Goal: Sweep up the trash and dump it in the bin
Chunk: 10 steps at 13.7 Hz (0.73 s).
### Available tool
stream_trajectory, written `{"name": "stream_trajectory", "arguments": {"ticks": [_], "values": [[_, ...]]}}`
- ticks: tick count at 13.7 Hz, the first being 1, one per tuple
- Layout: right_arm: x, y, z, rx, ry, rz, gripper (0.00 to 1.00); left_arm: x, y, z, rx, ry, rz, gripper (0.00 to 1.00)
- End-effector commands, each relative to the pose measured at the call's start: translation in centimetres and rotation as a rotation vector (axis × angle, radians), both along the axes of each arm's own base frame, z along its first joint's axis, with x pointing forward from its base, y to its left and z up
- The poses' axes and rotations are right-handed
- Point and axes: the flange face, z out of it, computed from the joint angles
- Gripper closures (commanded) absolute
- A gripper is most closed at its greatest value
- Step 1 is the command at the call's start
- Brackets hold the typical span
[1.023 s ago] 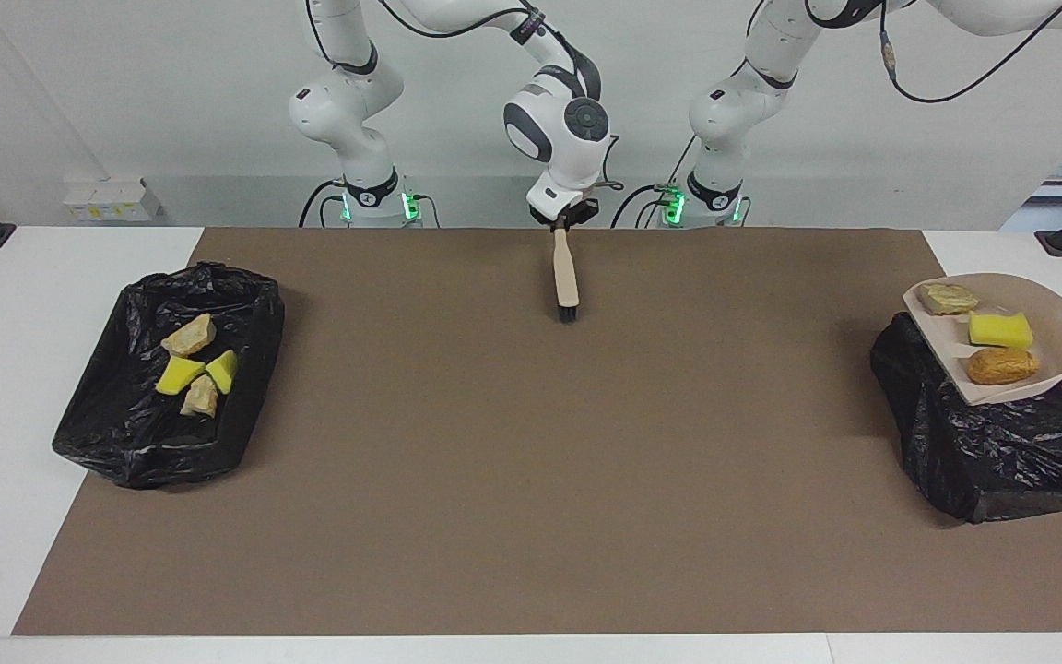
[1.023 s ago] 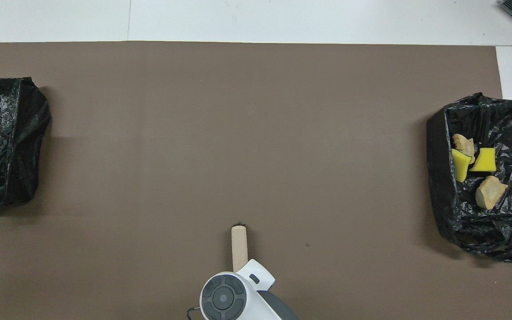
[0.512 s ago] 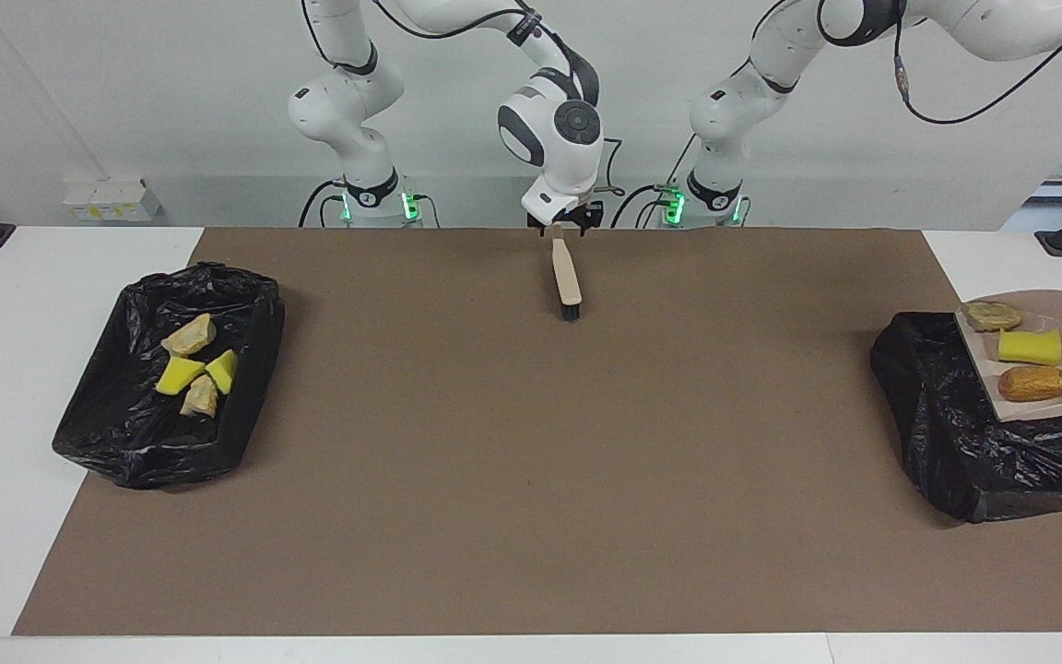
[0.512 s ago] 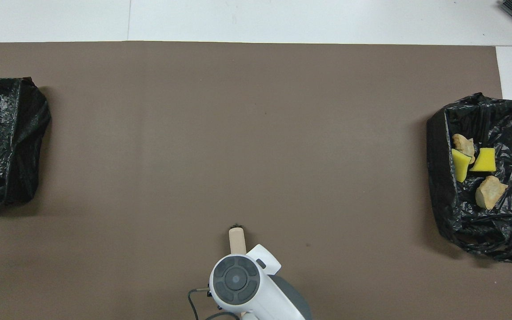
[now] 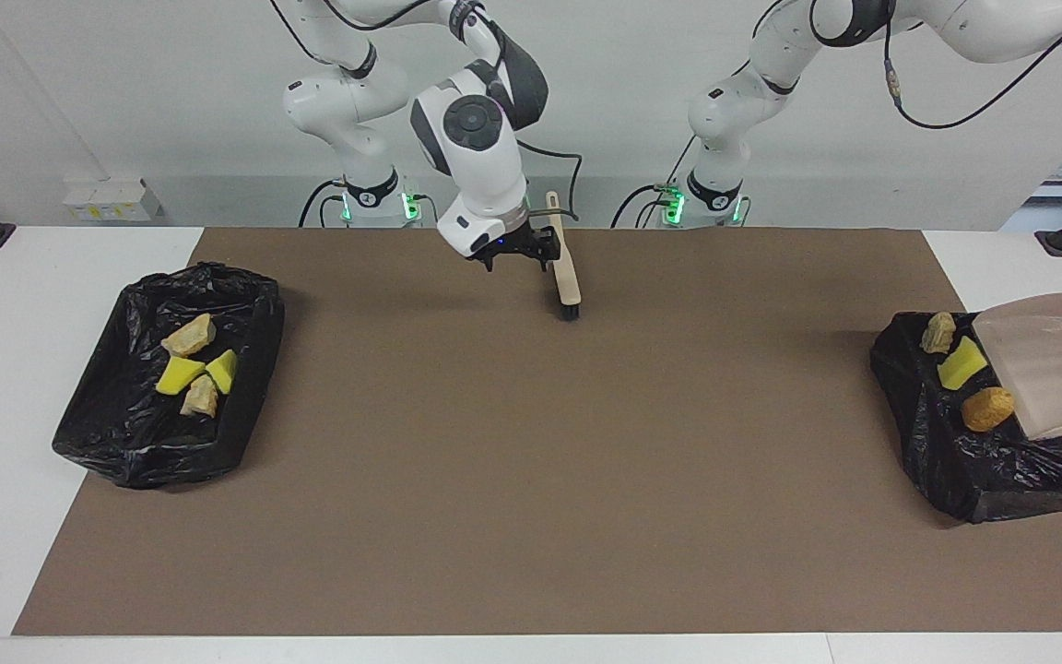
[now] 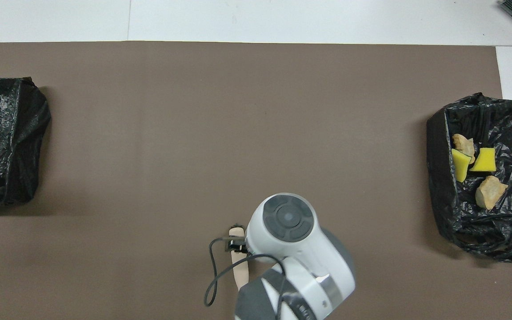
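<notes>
Three scraps of trash (image 5: 962, 365), a tan lump, a yellow sponge piece and a golden-brown lump, lie on the black bag of the bin (image 5: 955, 461) at the left arm's end of the table, just below the lip of the dustpan (image 5: 1052, 364). The dustpan is tipped steeply over that bin, its lip down toward the scraps. The left arm reaches from its base out past the edge of the facing view, so its gripper is not visible there or from overhead; its fingers are partly open, stopped on something, and what they hold cannot be seen.

Four more scraps (image 5: 194, 362), two yellow and two tan, sit in the second bin (image 5: 125, 433) at the right arm's end of the table.

The right arm bends down over the brown mat (image 5: 531, 480), its wrist turned toward its own end of the table. The right gripper (image 5: 517, 254) hangs well above the table near the brush (image 5: 566, 267), fingers spread and holding nothing. The brush lies flat on the mat, bristles pointing away from the robots.
</notes>
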Motion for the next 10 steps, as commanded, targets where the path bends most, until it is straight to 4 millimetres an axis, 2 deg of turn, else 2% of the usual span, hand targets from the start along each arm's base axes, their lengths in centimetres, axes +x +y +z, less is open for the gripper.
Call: {"name": "stream_trajectory", "arguments": {"ticks": [1, 4, 6, 8, 10], "values": [[2.6, -3.5, 2.2, -0.055, -0.060, 0.104, 0.00, -0.6, -1.3, 3.3, 0.107, 0.009, -0.001, 1.00], [5.9, -11.1, 5.1, -0.040, -0.095, 0.127, 0.00, -1.3, -2.1, 5.3, 0.138, 0.008, 0.004, 1.00], [7.0, -16.3, 6.4, -0.040, -0.109, 0.097, 0.00, -1.8, -4.0, 6.6, 0.136, 0.011, 0.010, 1.00], [7.9, -21.2, 7.7, -0.047, -0.141, 0.081, 0.00, -1.3, -7.9, 5.6, 0.106, 0.059, 0.053, 1.00], [8.2, -24.2, 8.1, -0.071, -0.152, 0.113, 0.00, -1.8, -13.7, 4.0, 0.067, 0.067, 0.135, 1.00]]}}
